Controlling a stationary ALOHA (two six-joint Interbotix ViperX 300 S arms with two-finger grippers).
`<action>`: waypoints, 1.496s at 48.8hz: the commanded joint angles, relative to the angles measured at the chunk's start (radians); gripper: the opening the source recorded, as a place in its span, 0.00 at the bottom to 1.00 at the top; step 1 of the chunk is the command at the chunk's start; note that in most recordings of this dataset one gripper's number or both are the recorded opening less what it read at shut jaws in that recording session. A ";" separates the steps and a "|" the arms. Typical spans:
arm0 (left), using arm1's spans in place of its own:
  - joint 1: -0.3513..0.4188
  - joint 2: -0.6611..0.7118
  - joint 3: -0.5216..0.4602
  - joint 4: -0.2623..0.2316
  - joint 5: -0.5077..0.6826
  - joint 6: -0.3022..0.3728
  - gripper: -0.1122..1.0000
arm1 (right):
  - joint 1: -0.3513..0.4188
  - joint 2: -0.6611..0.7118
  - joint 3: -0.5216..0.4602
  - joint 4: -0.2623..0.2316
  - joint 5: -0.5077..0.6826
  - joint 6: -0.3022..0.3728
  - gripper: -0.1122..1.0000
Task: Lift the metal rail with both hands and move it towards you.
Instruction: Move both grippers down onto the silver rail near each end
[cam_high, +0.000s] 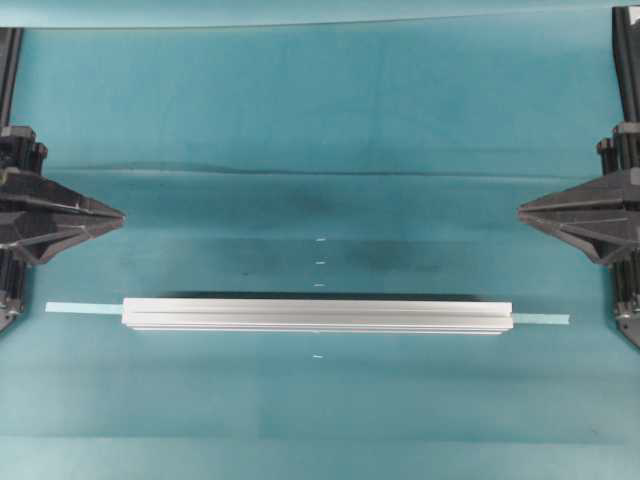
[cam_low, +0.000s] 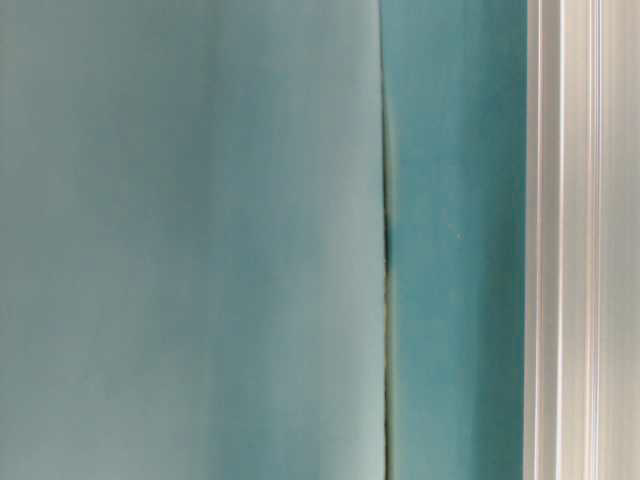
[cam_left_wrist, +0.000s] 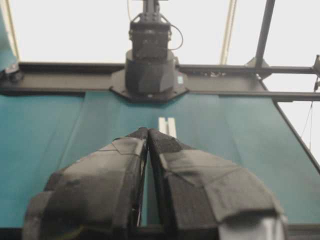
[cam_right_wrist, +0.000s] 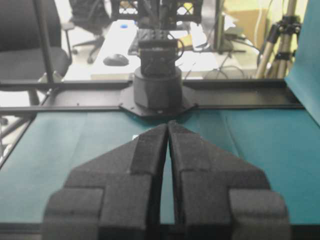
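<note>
The metal rail (cam_high: 318, 314) lies flat across the middle of the teal mat, a long silver grooved bar with square ends. It shows as a pale vertical band in the table-level view (cam_low: 580, 240), and its end peeks out beyond the left fingertips (cam_left_wrist: 167, 125). My left gripper (cam_high: 118, 213) hovers at the left edge, behind the rail's left end, with its tips (cam_left_wrist: 148, 131) pressed together on nothing. At the right edge my right gripper (cam_high: 522, 211) mirrors it, shut and empty (cam_right_wrist: 168, 124). Neither touches the rail.
A thin pale-teal tape strip (cam_high: 80, 307) runs under the rail and sticks out past both ends. Small white marks (cam_high: 320, 263) dot the mat behind and in front of the rail. Each wrist view faces the opposite arm's base (cam_left_wrist: 150, 70) (cam_right_wrist: 159, 85) on a black frame.
</note>
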 joint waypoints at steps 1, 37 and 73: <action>-0.014 0.005 -0.054 0.006 0.029 -0.044 0.23 | 0.000 0.005 -0.017 0.009 -0.006 0.012 0.23; -0.014 0.225 -0.431 0.015 0.732 -0.087 0.05 | -0.009 0.232 -0.393 0.075 0.911 0.202 0.11; -0.011 0.594 -0.618 0.015 1.154 -0.089 0.05 | -0.002 0.669 -0.647 0.058 1.339 0.199 0.11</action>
